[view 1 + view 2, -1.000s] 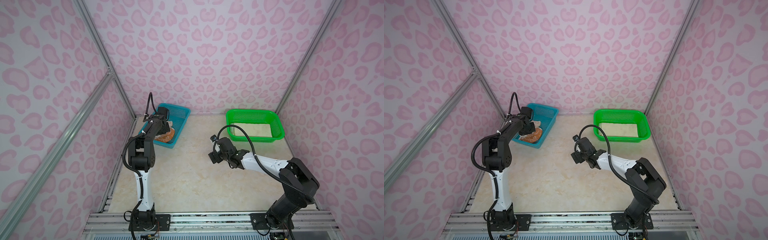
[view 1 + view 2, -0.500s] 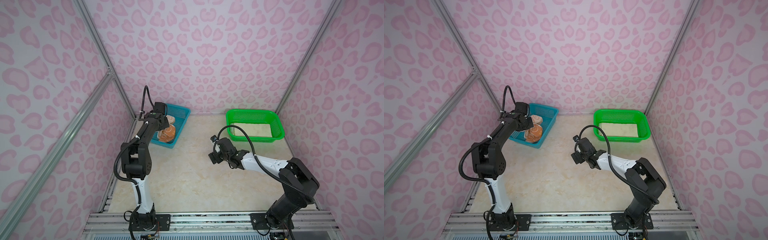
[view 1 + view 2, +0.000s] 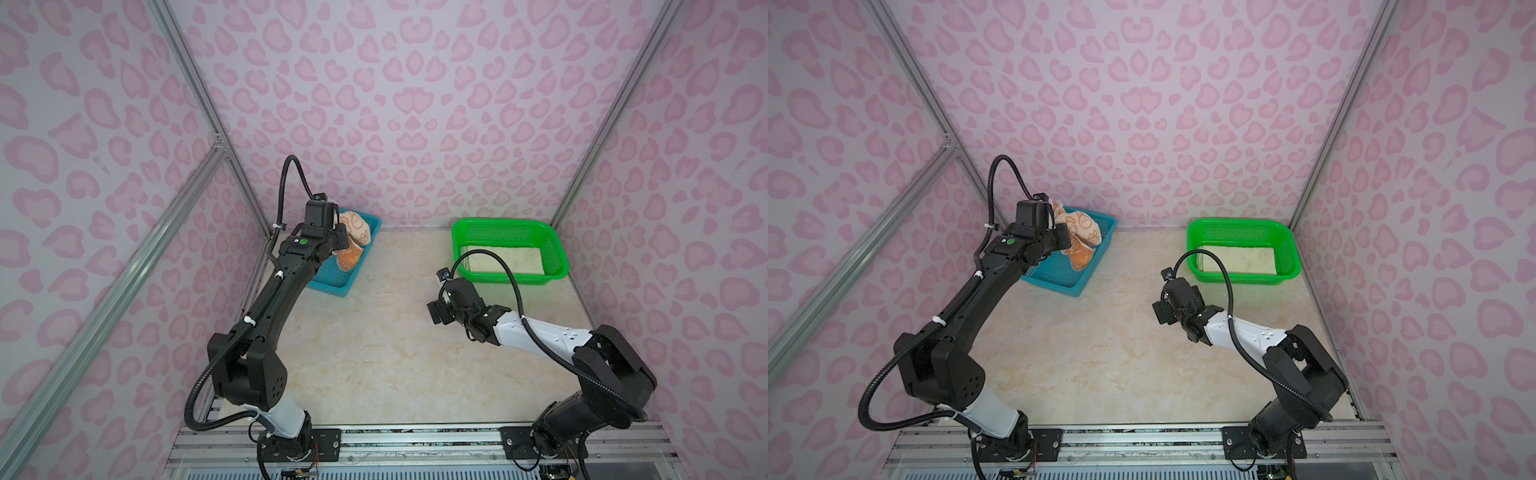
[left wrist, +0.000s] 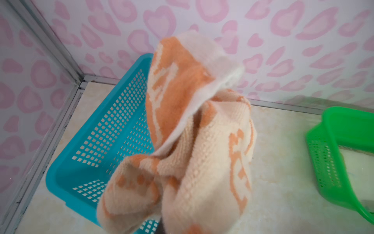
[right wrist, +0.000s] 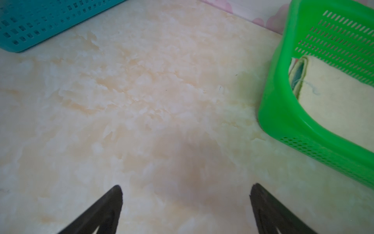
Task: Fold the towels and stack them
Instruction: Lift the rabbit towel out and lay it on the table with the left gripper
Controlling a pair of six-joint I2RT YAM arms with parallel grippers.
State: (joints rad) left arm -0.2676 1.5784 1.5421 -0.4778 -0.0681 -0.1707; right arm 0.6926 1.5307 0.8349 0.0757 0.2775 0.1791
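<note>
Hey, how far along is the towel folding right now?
Done: folded towels, cream on top, lie stacked in the green basket. In hand: the left end effector is shut on the crumpled peach rabbit-face towel above the blue basket; the right end effector hovers open over the table. Left: fold that towel and stack it.

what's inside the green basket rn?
In the green basket: a folded cream towel lying flat, with teal showing at its folded edge. Anything beneath it is covered, so the count is unclear.
</note>
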